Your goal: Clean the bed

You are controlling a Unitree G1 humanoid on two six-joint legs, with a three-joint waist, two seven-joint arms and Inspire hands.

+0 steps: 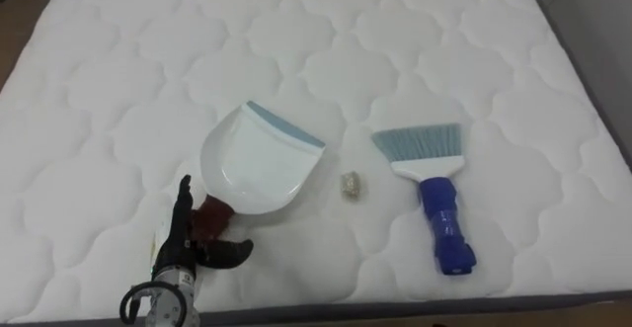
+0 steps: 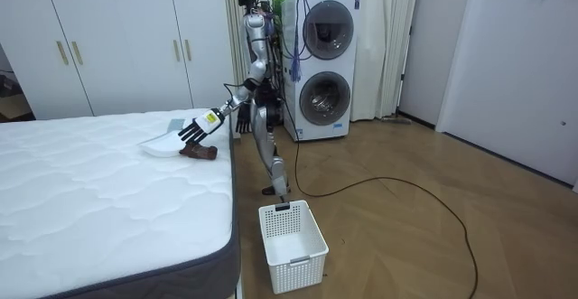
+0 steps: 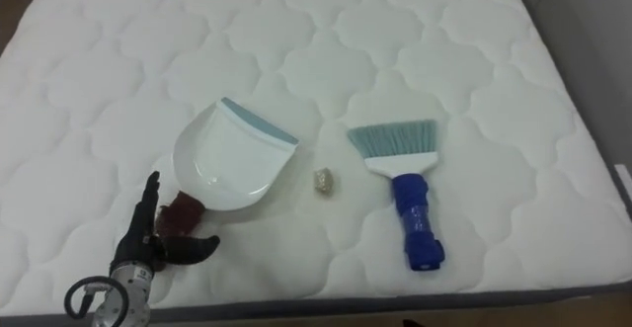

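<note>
A white dustpan (image 1: 259, 159) with a blue-grey lip and a dark red handle (image 1: 212, 216) lies on the white quilted mattress (image 1: 118, 90), lip pointing away to the right. My left hand (image 1: 188, 238) hovers at the handle, open, fingers straight and thumb spread toward the right. A small crumpled scrap (image 1: 352, 185) lies between the dustpan and a hand brush (image 1: 434, 184) with light blue bristles and a blue handle. In the room view I stand at the bed's edge with the left hand (image 2: 194, 127) reaching over the dustpan (image 2: 164, 144). My right hand (image 2: 241, 123) hangs by my side.
The mattress's near edge (image 1: 395, 302) runs just below the brush and my hand. A white slatted basket (image 2: 292, 245) stands on the wood floor by the bed's corner. Behind me are stacked washing machines (image 2: 321, 64) and white wardrobes (image 2: 108, 37).
</note>
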